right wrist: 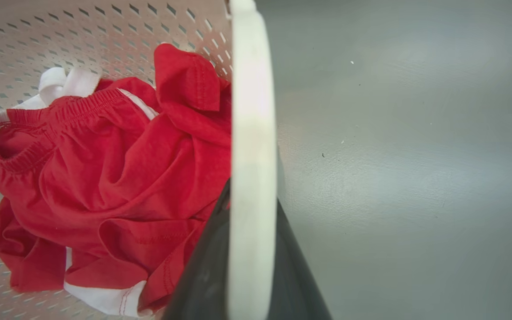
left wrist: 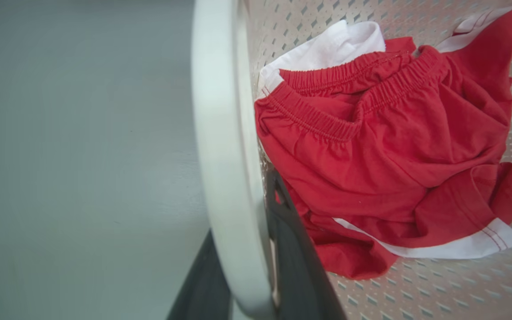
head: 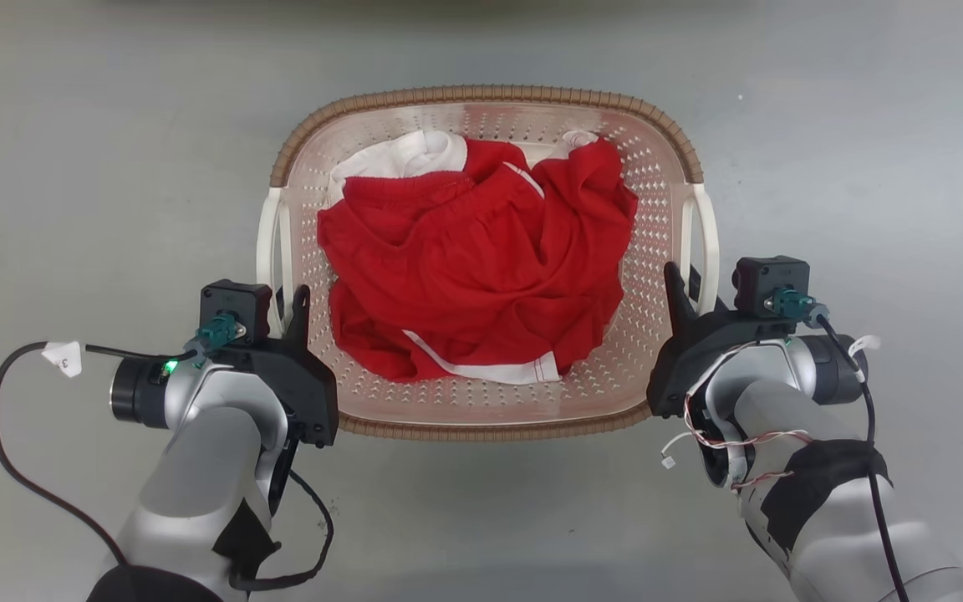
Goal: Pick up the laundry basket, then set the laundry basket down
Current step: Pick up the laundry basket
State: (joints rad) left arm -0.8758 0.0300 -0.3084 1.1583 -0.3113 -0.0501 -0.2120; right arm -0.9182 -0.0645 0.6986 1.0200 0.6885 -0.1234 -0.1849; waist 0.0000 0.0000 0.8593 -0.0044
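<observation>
A: Two grippers, one load. Where is it sitting?

B: Straight ahead of the robot: a small, rounded-rectangular, pale pinkish-white plastic laundry basket (head: 448, 400), over the smooth grey floor (head: 97, 167). Whether its base rests on that floor or hangs just clear, I cannot tell.

A: And the hold?

B: The left gripper (head: 289, 305) is clamped on the white left side handle (left wrist: 220, 133). The right gripper (head: 686, 288) is clamped on the white right side handle (right wrist: 251, 133). In each wrist view the handle's bar runs up between two dark fingers (left wrist: 294, 258), which press on it from both sides.

A: Why the handles and not the rim?

B: My judgement is that the bars are smooth, rigid loops standing off the walls, slim enough for long fingers to straddle. The brown ribbed rim trim (head: 481, 94) is wider and curves away. Gripping both sides at matching spots should keep the basket level.

A: What's inside?

B: A crumpled heap of red cloth shorts (head: 481, 267) with gathered elastic waistbands and white hems, plus a white garment (head: 402, 155) tucked towards the far wall. It is soft, looks light and is slumped in the middle, so it probably won't tip the load.

A: The walls?

B: Thin plastic, slightly glossy, punched with rows of small holes. I'd expect them to flex if one arm rises ahead of the other.
</observation>
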